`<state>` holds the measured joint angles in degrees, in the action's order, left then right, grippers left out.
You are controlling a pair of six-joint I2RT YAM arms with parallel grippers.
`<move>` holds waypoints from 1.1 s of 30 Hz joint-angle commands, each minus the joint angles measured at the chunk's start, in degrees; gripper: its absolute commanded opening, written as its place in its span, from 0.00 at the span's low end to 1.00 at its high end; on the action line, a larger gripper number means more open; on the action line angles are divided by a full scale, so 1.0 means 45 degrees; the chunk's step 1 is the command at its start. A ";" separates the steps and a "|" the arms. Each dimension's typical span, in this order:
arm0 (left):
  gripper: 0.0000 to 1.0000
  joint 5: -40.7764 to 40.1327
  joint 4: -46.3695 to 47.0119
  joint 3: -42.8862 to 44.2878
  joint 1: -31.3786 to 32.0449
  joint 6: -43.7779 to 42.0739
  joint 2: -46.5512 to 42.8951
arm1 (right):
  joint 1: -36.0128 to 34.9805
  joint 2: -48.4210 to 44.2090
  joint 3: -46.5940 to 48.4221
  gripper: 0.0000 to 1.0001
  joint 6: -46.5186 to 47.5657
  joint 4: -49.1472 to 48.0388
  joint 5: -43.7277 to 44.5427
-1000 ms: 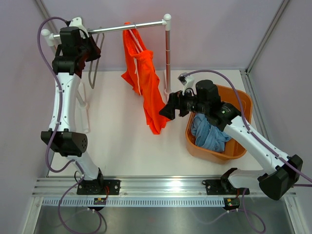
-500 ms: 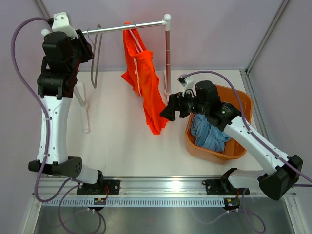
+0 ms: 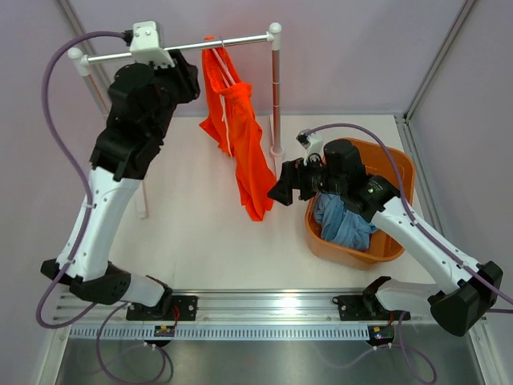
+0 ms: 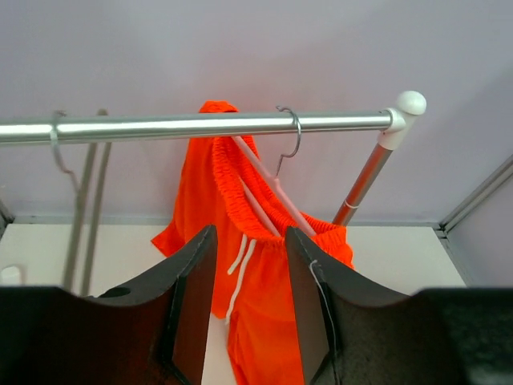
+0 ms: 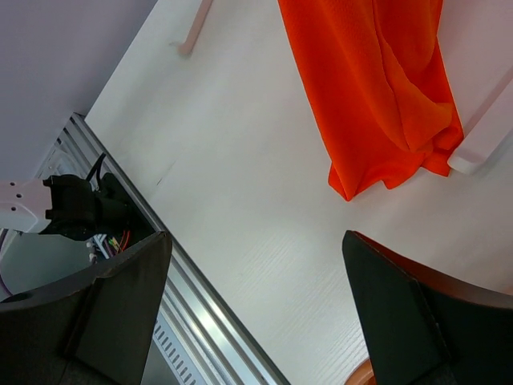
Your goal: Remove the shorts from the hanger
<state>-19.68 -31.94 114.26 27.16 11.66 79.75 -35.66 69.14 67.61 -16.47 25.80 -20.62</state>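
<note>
Light blue shorts (image 3: 343,223) lie bunched inside the orange basket (image 3: 402,172) at the right of the counter (image 3: 192,233), clear of any hanger. The orange shorts (image 3: 240,148) hang from the rail (image 4: 200,126). Their waistband is gathered over a pale hanger (image 4: 268,186), and its metal hook (image 4: 292,132) sits over the rail near the right end. The left claw (image 4: 251,241) is raised to about rail height and aimed at the waistband, fingers partly apart with nothing between them, short of the cloth. The right claw (image 5: 256,241) sits low beside the hem, spread wide and empty. Whether the hem touches the counter cannot be told. Assessment: 1 of 2 garments appears finished, and the step in hand is the approach to the 2nd. The next move likely calls for 1 claw to steady the hanger or waistband while the other closes on the lower cloth and draws it free, without unhooking the hanger.
</note>
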 commanded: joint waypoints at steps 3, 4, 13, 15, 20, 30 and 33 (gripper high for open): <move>0.45 -0.1815 0.2172 0.0000 0.0820 0.0767 0.1691 | 0.0053 -0.0775 -0.0376 0.96 -0.0051 0.0203 0.0305; 0.45 -0.2282 0.2409 0.0000 0.0879 0.0845 0.2099 | 0.0073 -0.0853 -0.0416 0.96 -0.0032 0.0262 0.0325; 0.47 -0.3477 0.2645 0.2401 0.1094 0.0866 0.4914 | 0.0053 -0.1283 -0.0768 0.96 0.0047 0.0595 0.0481; 0.50 -0.3633 0.3053 0.2558 0.1094 0.0632 0.5266 | 0.0053 -0.1284 -0.0787 0.96 0.0047 0.0575 0.0462; 0.50 -0.4200 0.3075 0.3845 0.1094 -0.0148 0.6262 | 0.0053 -0.1225 -0.0709 0.96 0.0066 0.0594 0.0403; 0.50 -0.3557 0.3017 0.3965 0.0821 0.0103 0.7103 | 0.0053 -0.1147 -0.0729 0.96 0.0086 0.0496 0.0305; 0.50 -0.3381 0.2919 0.3790 0.0704 0.0338 0.7240 | 0.0053 -0.1127 -0.0787 0.96 0.0105 0.0477 0.0325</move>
<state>-35.29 -20.95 129.93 31.05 11.81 111.37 -35.66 64.62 64.05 -16.45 28.62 -19.05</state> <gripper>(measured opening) 0.504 0.961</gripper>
